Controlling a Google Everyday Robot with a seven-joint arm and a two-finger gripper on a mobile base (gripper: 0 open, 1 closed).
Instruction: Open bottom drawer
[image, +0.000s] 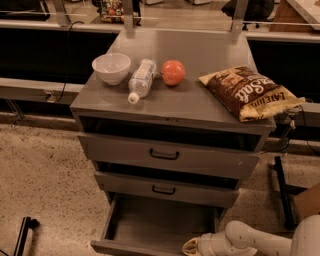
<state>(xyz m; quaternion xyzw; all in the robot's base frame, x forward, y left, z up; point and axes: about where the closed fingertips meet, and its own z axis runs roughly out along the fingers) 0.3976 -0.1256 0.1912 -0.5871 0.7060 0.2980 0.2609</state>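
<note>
We saw the bottom drawer (160, 222) standing open, gripper (193, 246) at its front, grip unclear; only release and retreat seemed left.

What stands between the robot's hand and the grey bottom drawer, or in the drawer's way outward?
Nothing visible. The pale hand sits right at the front right edge of the grey metal bottom drawer, which is already pulled out. What lies ahead of the drawer is out of view.
</note>
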